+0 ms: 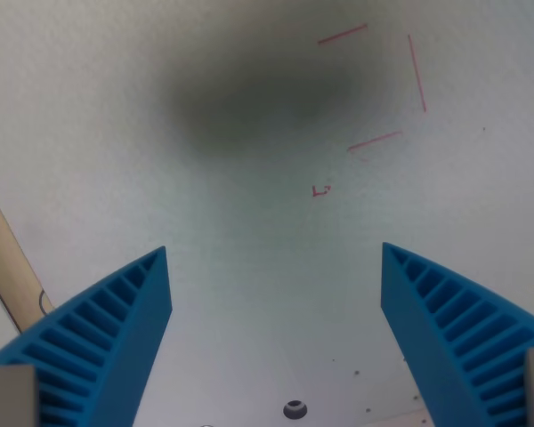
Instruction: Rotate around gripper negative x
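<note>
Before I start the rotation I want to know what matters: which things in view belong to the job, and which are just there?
Belongs to the job:
- gripper, blue ribbed fingers spread apart, nothing between them

Just there:
- white surface
- red line markings
- small red mark
- wooden strip at the wrist view's left
- small dark hole

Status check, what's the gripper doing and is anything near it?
Gripper open, empty. White surface below, red line marks on it. Wooden strip at the wrist view's left edge, clear of the blue fingers.
</note>
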You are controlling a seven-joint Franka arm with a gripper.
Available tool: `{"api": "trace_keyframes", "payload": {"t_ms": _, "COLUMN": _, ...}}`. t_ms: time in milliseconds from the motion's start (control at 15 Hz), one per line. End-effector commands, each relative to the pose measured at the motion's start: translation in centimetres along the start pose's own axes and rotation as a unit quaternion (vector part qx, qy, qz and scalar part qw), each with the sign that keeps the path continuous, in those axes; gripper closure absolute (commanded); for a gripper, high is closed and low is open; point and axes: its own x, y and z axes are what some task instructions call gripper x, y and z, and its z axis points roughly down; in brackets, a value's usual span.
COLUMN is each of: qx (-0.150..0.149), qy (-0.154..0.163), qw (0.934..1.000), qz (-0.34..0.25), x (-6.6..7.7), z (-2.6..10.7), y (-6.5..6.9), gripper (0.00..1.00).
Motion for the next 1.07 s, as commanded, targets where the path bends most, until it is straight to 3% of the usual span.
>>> {"api": "trace_keyframes", "payload": {"t_ms": 67, "qx": -0.055, "qy": 0.001, "qw": 0.9985, "qz": 0.003, "x": 0.02, "z": -0.14, "y": -0.08, "gripper": 0.0}}
{"api": "trace_keyframes", "payload": {"t_ms": 1067, "qx": -0.142, "qy": 0.001, "qw": 0.9899, "qz": 0.003, "x": 0.02, "z": -0.14, "y": -0.08, "gripper": 0.0}}
